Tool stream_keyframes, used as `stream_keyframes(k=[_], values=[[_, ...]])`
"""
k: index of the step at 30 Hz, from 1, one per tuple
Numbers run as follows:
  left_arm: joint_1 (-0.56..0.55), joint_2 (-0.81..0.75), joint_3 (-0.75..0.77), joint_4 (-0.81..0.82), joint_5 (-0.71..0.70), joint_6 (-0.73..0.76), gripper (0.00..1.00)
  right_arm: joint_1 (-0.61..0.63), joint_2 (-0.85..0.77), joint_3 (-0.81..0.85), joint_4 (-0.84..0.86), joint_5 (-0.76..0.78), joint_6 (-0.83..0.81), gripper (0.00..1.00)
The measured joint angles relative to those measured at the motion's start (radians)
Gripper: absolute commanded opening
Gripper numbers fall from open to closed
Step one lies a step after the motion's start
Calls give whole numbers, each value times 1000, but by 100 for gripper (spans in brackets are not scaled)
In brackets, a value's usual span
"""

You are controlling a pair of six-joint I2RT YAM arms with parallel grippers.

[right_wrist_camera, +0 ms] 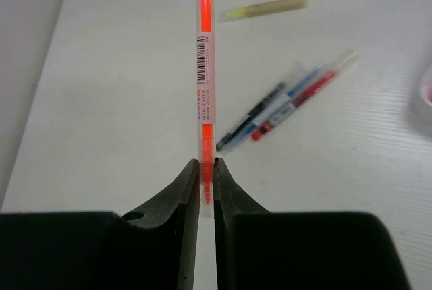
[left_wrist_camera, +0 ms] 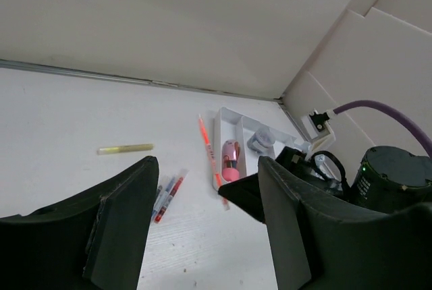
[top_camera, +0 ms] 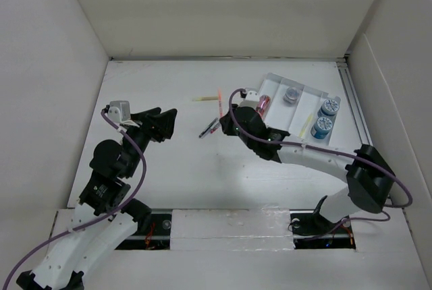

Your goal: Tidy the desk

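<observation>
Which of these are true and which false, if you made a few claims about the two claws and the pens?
1. The right gripper is clamped on the orange pen. True.
2. The left gripper holds the yellow highlighter. False: its jaws are open and empty, and the highlighter lies on the desk.
3. A small cluster of pens lies loose on the desk, outside the tray. True.
4. The tray is empty. False: it holds a pink item and two blue-topped round items, among other things.
</observation>
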Motion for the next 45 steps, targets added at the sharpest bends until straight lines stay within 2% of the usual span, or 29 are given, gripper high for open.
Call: stream_keyframes(k=[10, 12, 16, 22, 29, 32, 33, 36, 38, 41, 44, 45], values=[[0, 6, 0, 0, 2, 0, 57, -207, -289, -260, -117, 42, 39, 0], [0, 6, 0, 2, 1, 0, 57, -337, -368, -311, -142, 42, 43, 1], [0, 15, 0, 2, 3, 0, 57, -477, -434, -382, -183, 31, 54, 1], [0, 33, 0, 4, 4, 0, 57, -676, -410, -418, -190, -65, 47, 2], [0, 44, 0, 5, 8, 0, 57, -838, -250, -408, -130, -211, 25, 5], [0, 44, 0, 5, 8, 3, 57, -863, -174, -385, -124, -258, 21, 21], [0, 43, 0, 5, 7, 4, 57, -864, -161, -379, -123, -266, 21, 35], [0, 43, 0, 4, 5, 7, 57, -869, -156, -376, -114, -279, 22, 55], [0, 40, 0, 5, 5, 7, 57, -869, -169, -376, -105, -279, 23, 60], [0, 35, 0, 5, 5, 8, 57, -854, -202, -375, -102, -266, 20, 60], [0, 35, 0, 5, 5, 8, 57, -793, -245, -375, -87, -243, 0, 40], [0, 35, 0, 5, 5, 8, 57, -762, -253, -372, -77, -235, -7, 26]])
